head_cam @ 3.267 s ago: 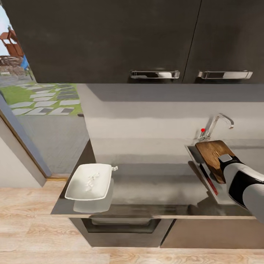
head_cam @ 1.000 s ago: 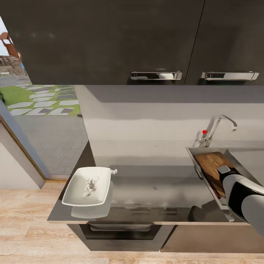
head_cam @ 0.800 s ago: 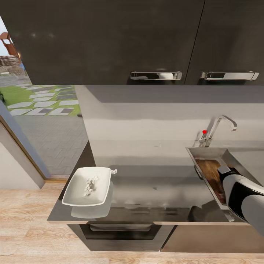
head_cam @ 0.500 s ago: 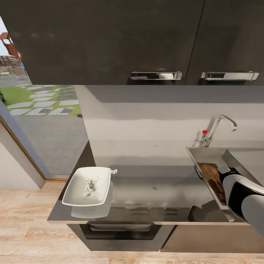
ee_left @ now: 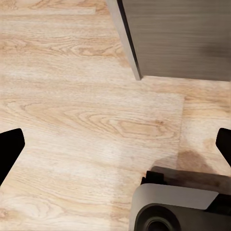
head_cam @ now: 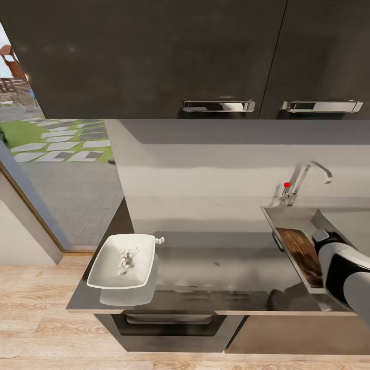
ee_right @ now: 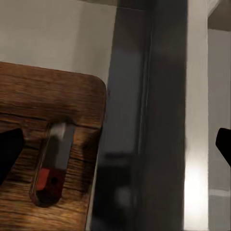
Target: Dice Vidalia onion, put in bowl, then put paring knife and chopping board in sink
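Chopping board lies inside the sink, near its left wall. Right gripper is spread wide just above the board, holding nothing. Red showing through the board's handle slot is probably the paring knife underneath. Diced onion sits in the bowl on the countertop. Left gripper is also spread, over wood floor.

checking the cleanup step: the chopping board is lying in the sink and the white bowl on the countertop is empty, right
Not quite. The chopping board does lie in the sink, but the white bowl on the countertop holds diced onion, as the head view shows.
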You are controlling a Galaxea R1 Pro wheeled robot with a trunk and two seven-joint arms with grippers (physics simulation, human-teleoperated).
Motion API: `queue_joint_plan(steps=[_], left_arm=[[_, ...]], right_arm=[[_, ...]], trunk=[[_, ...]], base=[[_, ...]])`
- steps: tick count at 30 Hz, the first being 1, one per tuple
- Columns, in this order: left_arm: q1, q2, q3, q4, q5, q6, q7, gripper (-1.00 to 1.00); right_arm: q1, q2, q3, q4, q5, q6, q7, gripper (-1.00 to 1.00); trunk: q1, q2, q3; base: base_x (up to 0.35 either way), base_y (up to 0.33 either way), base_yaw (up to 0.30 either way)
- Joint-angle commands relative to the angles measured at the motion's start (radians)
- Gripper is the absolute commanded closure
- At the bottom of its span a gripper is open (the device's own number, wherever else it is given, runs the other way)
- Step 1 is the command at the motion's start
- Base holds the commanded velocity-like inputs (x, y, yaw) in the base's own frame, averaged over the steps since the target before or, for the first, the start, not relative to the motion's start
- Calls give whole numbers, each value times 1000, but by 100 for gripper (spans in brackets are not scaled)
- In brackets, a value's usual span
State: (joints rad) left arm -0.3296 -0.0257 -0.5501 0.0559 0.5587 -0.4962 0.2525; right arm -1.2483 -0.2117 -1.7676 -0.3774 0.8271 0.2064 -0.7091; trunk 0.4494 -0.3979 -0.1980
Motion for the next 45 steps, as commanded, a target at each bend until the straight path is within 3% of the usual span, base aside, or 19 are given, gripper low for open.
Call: queue_joint_plan(steps=[1, 3, 5, 12, 16, 21, 28, 40, 45], left_arm=[[-2, -1, -8, 4, 2, -4, 4, -100], [-2, -2, -8, 4, 2, -4, 4, -100], [-2, -2, -8, 4, 3, -4, 4, -100], [-2, -2, -8, 4, 3, -4, 4, -100], [-2, -2, -8, 4, 2, -4, 4, -100], [-2, -3, -8, 4, 2, -4, 4, -100], [-2, -3, -8, 4, 2, -4, 4, -100], [-2, -3, -8, 4, 2, -4, 5, -100], [-2, -3, -8, 4, 3, -4, 5, -100]], right_arm=[[-4, -1, 6, -1, 10, 23, -1, -100], [-12, -2, 24, -2, 10, 51, -1, -100], [-69, -3, 57, -6, 10, 105, -5, -100], [-202, -1, 79, -44, 10, 227, -52, -100], [-263, 4, 151, -52, 8, 291, -102, -100], [-277, 6, 187, -56, 6, 316, -118, -100], [-281, 6, 194, -57, 4, 361, -119, -100], [-281, 10, 199, -53, 6, 370, -118, -100], [-281, 15, 253, -51, 6, 370, -116, -100]], trunk=[[1, -2, -2], [1, -2, -2], [1, -2, -2], [1, -2, -2], [1, -2, -2], [1, -2, -2], [1, -2, -2], [1, -2, -2], [1, -2, -2]], base=[[0, 0, 0], [0, 0, 0], [0, 0, 0], [-77, 5, 0], [-252, 73, 0], [-305, 84, 0], [-321, 73, 0], [-325, 18, 0], [-326, 0, 0]])
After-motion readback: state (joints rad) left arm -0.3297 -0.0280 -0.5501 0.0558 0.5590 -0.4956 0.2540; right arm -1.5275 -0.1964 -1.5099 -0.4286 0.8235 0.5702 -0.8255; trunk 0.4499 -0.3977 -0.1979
